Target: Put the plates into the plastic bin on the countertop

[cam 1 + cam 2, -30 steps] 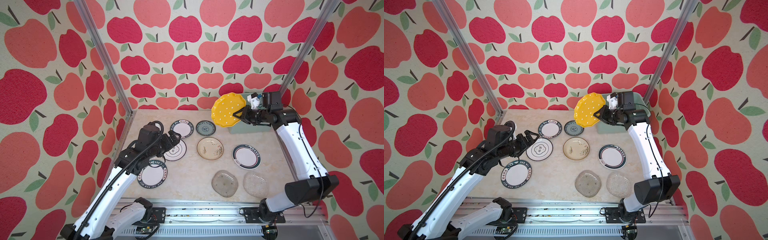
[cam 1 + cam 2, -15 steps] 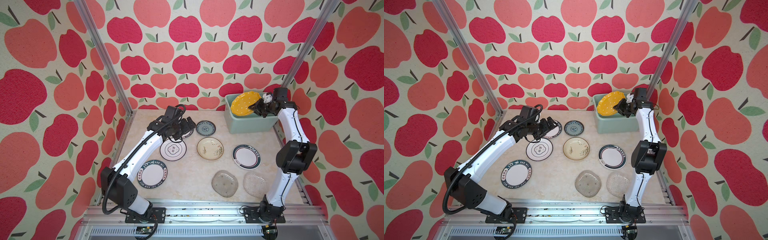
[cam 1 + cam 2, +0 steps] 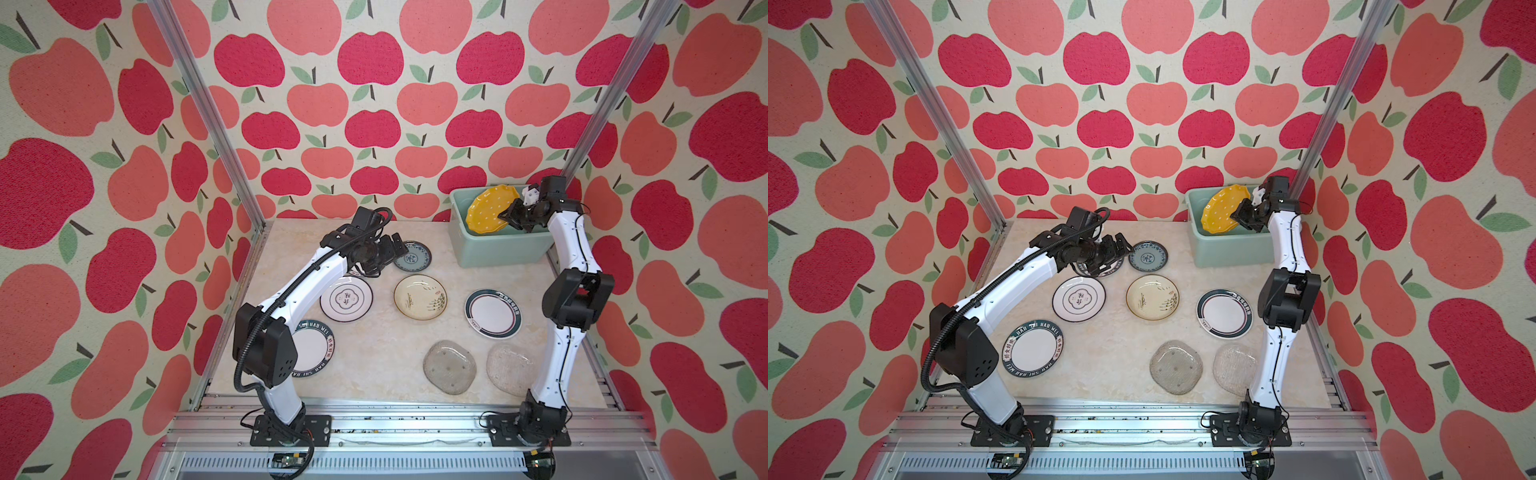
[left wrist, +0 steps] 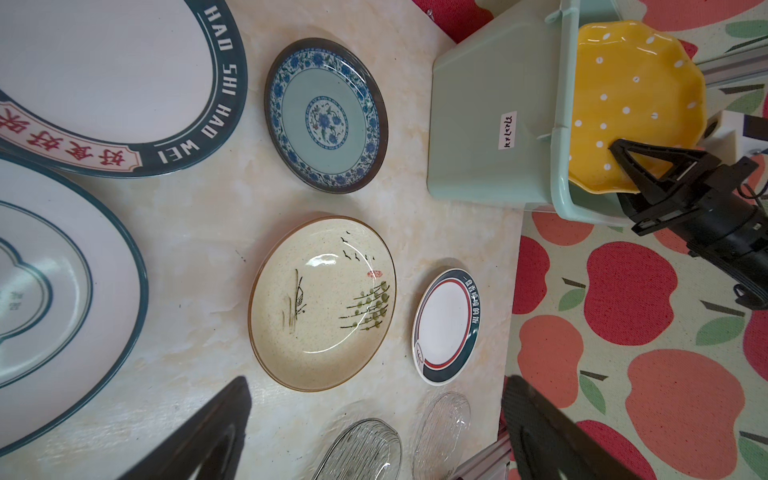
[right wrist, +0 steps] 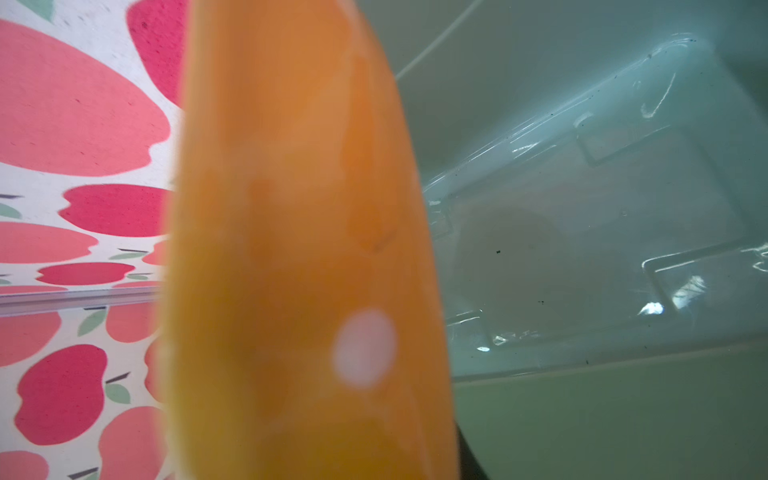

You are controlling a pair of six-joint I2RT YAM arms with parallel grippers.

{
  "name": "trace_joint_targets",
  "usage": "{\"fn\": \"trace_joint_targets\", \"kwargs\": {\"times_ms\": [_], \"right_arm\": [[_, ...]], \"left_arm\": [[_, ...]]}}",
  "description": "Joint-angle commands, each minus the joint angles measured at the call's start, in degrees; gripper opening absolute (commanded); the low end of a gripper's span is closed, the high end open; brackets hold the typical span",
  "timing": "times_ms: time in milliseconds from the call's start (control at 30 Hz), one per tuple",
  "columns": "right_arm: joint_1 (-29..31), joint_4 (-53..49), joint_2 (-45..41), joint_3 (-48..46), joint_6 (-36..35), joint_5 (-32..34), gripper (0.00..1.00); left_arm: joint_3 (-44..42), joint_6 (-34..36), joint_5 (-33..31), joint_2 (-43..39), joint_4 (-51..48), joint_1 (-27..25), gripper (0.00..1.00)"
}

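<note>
Nearest the left edge of the beige marble-look surface lies a white round plate with a dark lettered rim, partly hidden behind the elbow of the left arm. Farther back rests a white round plate with thin dark rings and a quatrefoil mark. Beyond it, at the far left, the left tool hangs with its jaws wide apart and nothing between them, above a second white plate with a dark lettered rim, which is mostly covered in both top views. Just right of that tool lies a small blue patterned round plate, and nearer than it a cream round plate painted with reeds and birds. Right again sits a white round plate with a dark and red banded rim. Two clear glass plates lie side by side at the near edge, one rounded-square and one ribbed. At the far right corner stands the pale mint-green rectangular plastic bin. A yellow scalloped plate with white dots leans steeply in it, lower edge inside, upper edge above the rim. The right tool is clamped on that plate's right edge. Whether the plate touches the bin's floor cannot be told.
</note>
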Motion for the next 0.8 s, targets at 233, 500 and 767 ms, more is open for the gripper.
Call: {"fn": "trace_joint_targets", "kwargs": {"times_ms": [233, 500, 767], "right_arm": [[4.88, -6.32, -0.36, 4.12, -16.62, 1.04, 0.04], [7.38, -11.39, -1.67, 1.97, -20.44, 2.48, 0.04], [8.14, -12.61, -7.15, -6.97, -22.54, 3.87, 0.05]], "left_arm": [[0.79, -0.40, 1.11, 2.18, 1.10, -0.29, 0.97], [0.36, 0.12, 2.68, 2.14, 1.58, 0.71, 0.97], [-2.00, 0.13, 3.66, 0.29, 2.79, 1.97, 0.97]]}}
